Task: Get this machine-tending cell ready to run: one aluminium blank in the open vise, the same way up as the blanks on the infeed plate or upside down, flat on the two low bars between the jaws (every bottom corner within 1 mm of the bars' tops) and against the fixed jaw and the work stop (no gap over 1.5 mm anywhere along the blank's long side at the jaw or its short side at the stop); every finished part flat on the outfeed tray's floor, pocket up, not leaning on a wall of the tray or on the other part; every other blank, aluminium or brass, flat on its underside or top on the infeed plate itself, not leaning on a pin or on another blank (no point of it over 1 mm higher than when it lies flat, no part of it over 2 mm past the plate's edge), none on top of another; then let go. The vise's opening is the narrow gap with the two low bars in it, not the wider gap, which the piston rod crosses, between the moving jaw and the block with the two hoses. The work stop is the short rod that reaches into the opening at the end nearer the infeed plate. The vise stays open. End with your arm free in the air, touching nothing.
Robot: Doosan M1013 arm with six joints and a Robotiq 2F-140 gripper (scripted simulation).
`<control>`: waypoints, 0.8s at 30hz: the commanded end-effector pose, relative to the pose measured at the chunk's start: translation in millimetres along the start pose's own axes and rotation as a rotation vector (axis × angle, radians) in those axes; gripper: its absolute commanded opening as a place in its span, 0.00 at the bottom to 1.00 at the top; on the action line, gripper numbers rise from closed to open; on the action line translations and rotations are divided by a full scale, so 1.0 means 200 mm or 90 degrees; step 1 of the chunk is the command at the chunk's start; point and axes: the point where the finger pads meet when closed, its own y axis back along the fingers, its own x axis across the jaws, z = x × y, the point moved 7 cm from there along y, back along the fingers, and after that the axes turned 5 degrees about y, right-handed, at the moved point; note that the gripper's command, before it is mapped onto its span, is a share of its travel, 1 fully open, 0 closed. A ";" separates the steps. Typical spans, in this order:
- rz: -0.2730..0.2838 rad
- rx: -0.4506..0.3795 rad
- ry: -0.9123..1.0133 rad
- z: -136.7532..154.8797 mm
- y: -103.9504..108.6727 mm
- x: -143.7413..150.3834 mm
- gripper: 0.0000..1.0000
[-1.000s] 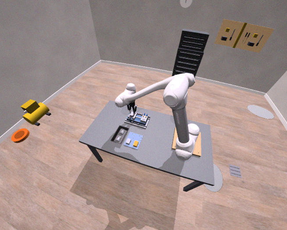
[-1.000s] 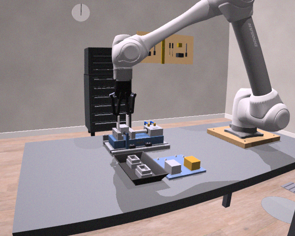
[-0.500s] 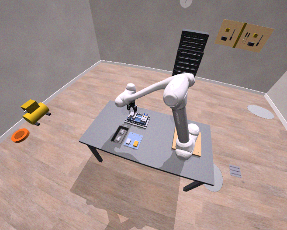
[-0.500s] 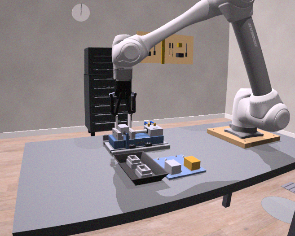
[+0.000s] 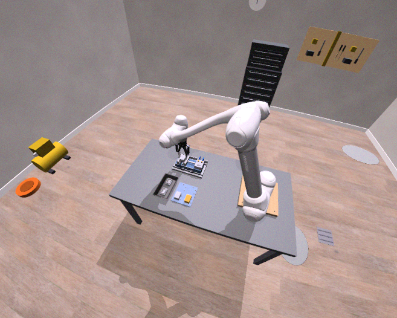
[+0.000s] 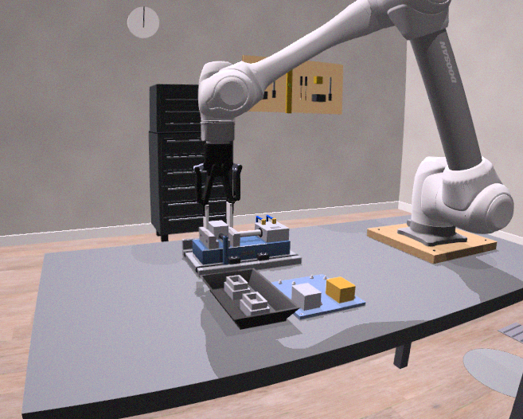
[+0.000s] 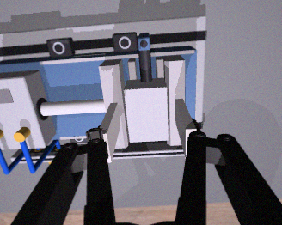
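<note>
An aluminium blank (image 7: pixel 146 113) sits in the vise opening between the two jaws, its far end at the dark work stop rod (image 7: pixel 145 64). It also shows in the exterior view (image 6: pixel 217 226). My gripper (image 7: pixel 147 112) is straight above it, fingers open, one on each side of the blank and apart from it; it also shows in the exterior view (image 6: pixel 216 211). Two finished parts (image 6: pixel 237 284) (image 6: pixel 254 303) lie pocket up in the dark outfeed tray (image 6: pixel 257 311). One aluminium blank (image 6: pixel 306 295) and one brass blank (image 6: pixel 340 288) lie apart on the blue infeed plate (image 6: pixel 322 301).
The vise (image 6: pixel 241 245) stands on a railed base. The piston rod (image 7: pixel 70 107) runs to the block with the two blue hoses (image 7: pixel 17 113). The arm's base stands on a wooden board (image 6: pixel 431 245) at the table's right. A black drawer cabinet (image 6: pixel 173 157) stands behind.
</note>
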 end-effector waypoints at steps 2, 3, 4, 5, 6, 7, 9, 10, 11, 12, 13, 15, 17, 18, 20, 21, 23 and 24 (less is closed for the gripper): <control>0.000 0.000 0.000 0.00 0.00 0.00 0.40; 0.000 0.000 0.000 0.00 0.00 0.00 0.40; 0.000 0.000 0.000 0.00 0.00 0.00 0.40; 0.000 0.000 0.000 0.00 0.00 0.00 0.40; 0.000 0.000 0.000 0.00 0.00 0.00 0.40; 0.000 0.000 0.000 0.00 0.00 0.00 0.40; 0.000 0.000 0.000 0.00 0.00 0.00 0.40; 0.000 0.000 0.000 0.00 0.00 0.00 0.40; 0.000 0.000 0.000 0.00 0.00 0.00 0.40; 0.000 0.000 0.000 0.00 0.00 0.00 0.40; 0.000 0.000 0.000 0.00 0.00 0.00 0.40; 0.000 0.000 0.000 0.00 0.00 0.00 0.40; 0.000 0.000 0.000 0.00 0.01 0.00 0.40; 0.000 0.000 0.000 0.00 0.01 0.00 0.40; 0.000 0.000 0.000 0.00 0.02 0.00 0.40; 0.000 0.000 0.000 0.00 0.03 0.00 0.40; 0.000 0.000 0.000 0.00 0.05 0.00 0.40; 0.000 0.000 0.000 0.00 0.06 0.00 0.40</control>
